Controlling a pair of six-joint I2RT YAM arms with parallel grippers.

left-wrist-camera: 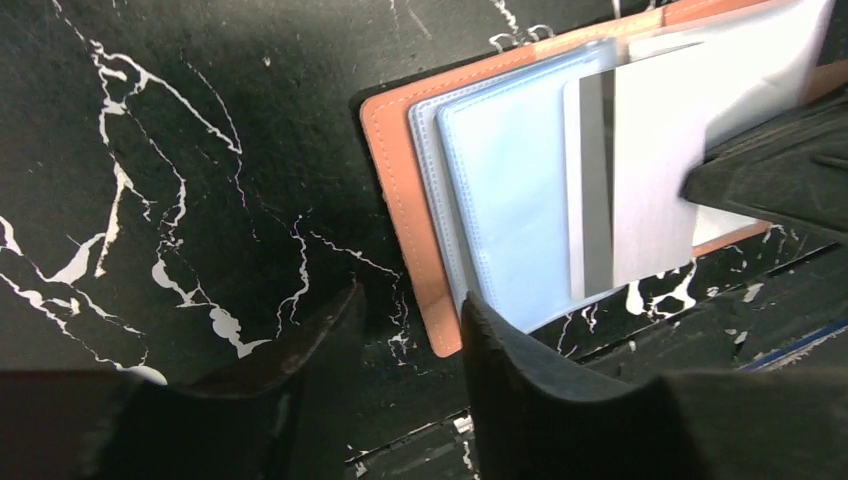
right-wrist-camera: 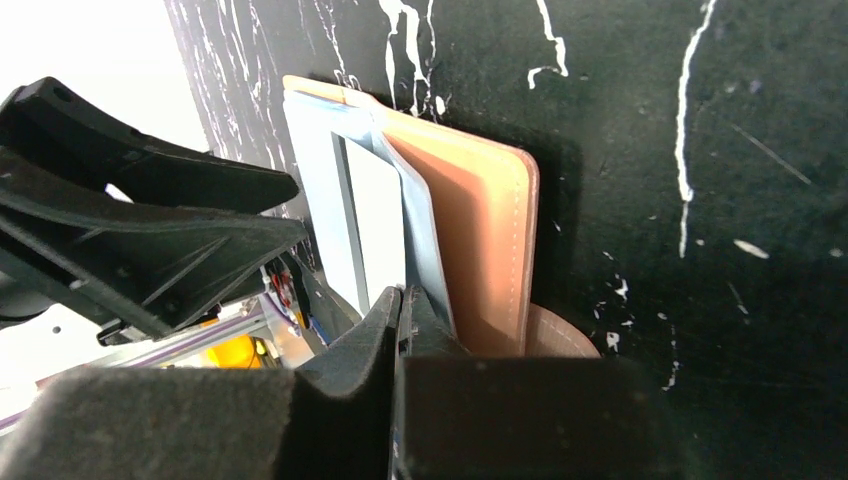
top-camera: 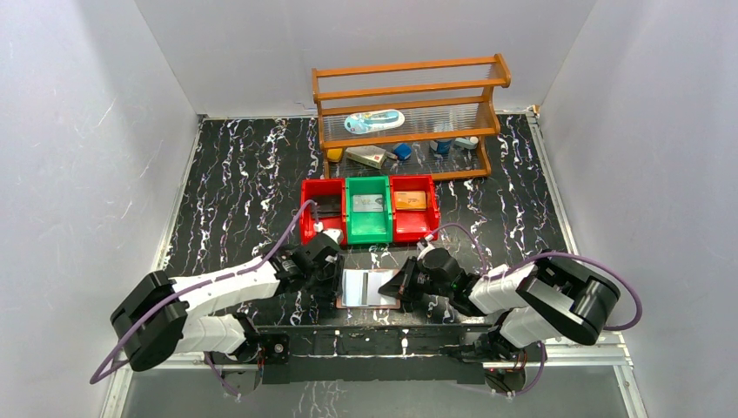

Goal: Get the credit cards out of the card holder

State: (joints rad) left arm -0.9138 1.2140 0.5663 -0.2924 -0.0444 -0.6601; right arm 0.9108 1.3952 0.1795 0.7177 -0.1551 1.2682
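Observation:
The pinkish-brown card holder [top-camera: 346, 302] lies open near the table's front edge, clear sleeves up. In the left wrist view a silver-grey credit card [left-wrist-camera: 640, 170] with a dark stripe sticks partly out of a sleeve [left-wrist-camera: 510, 200]. My right gripper [top-camera: 405, 286] is at the holder's right edge; its fingers [right-wrist-camera: 400, 310] are shut on that card's [right-wrist-camera: 375, 220] end. My left gripper [left-wrist-camera: 410, 315] is open at the holder's left corner [left-wrist-camera: 445, 335], one finger [left-wrist-camera: 520, 370] over the sleeves' edge. Other cards lie in the bins: a black one [top-camera: 328, 207], a silver one [top-camera: 369, 203] and an orange one [top-camera: 411, 199].
Three bins stand in a row behind the holder: red [top-camera: 308, 222], green [top-camera: 368, 233], red [top-camera: 416, 233]. A wooden shelf [top-camera: 409, 78] with small items stands at the back. The metal rail [top-camera: 374, 335] runs just in front of the holder.

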